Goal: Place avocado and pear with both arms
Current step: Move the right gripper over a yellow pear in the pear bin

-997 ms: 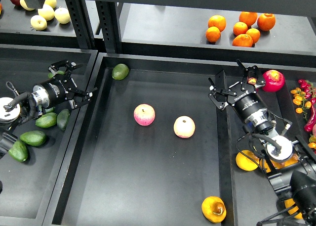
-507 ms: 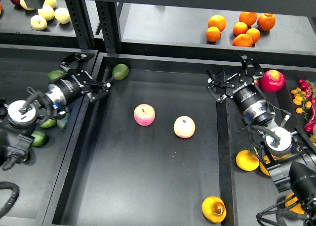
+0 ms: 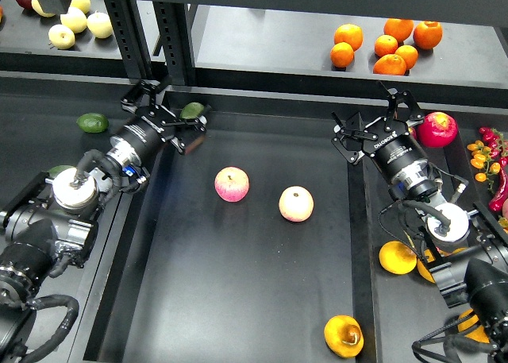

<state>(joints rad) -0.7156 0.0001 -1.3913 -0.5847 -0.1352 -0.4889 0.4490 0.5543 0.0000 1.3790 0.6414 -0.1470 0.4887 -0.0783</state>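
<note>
The avocado [image 3: 194, 108] lies at the back left corner of the middle tray [image 3: 238, 299], partly hidden by my left gripper's fingers. My left gripper [image 3: 175, 115] is open and sits right at the avocado, which is not gripped. The pear [image 3: 343, 336], golden with a brown dent, lies at the tray's front right. My right gripper [image 3: 370, 117] is open and empty, hovering over the divider between the middle tray and the right bin, far from the pear.
A pink-red apple and a pale cream-yellow one lie mid-tray. More avocados [image 3: 92, 123] are in the left bin. A red fruit [image 3: 438, 129] and yellow fruit [image 3: 397, 257] are in the right bin. Oranges [image 3: 386, 45] and pale fruits [image 3: 75, 20] sit on the back shelf.
My left arm has swung right and back from the left bin to the avocado in the middle tray. My right gripper has turned a little and stays open.
</note>
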